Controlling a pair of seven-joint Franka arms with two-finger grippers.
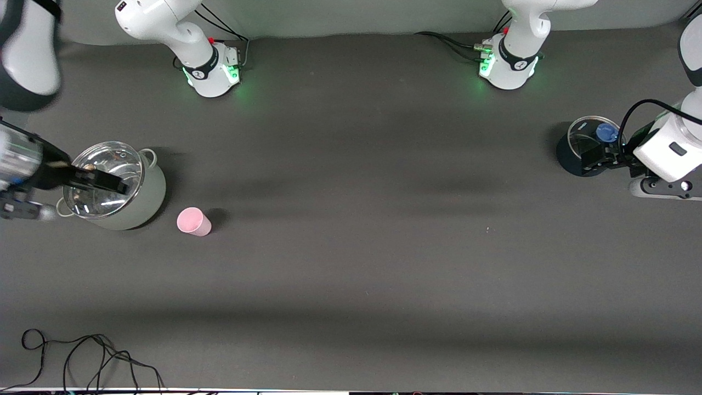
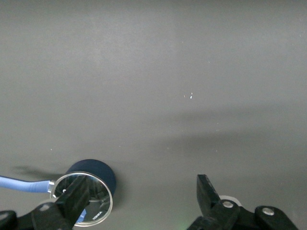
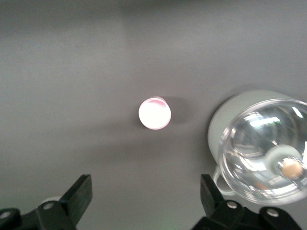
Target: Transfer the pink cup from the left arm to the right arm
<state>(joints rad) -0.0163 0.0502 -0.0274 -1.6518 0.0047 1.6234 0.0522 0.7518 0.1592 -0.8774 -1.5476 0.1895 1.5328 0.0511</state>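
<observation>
The pink cup (image 1: pixel 193 221) stands by itself on the dark table toward the right arm's end, beside a pale pot and a little nearer to the front camera. Nothing touches it. My right gripper (image 1: pixel 82 189) hangs open and empty over that pot. In the right wrist view the cup (image 3: pixel 154 114) lies well ahead of the right gripper (image 3: pixel 145 191). My left gripper (image 1: pixel 598 158) is at the left arm's end of the table, open and empty over a dark pot. Bare table and the edge of the dark pot's lid show inside the left gripper (image 2: pixel 142 191) in the left wrist view.
The pale green pot (image 1: pixel 148 197) carries a glass lid (image 3: pixel 261 148). The dark blue pot (image 2: pixel 98 170) has a glass lid (image 1: pixel 589 131) with a blue knob and a blue handle (image 2: pixel 24 183). A black cable (image 1: pixel 82 356) lies at the table's near edge.
</observation>
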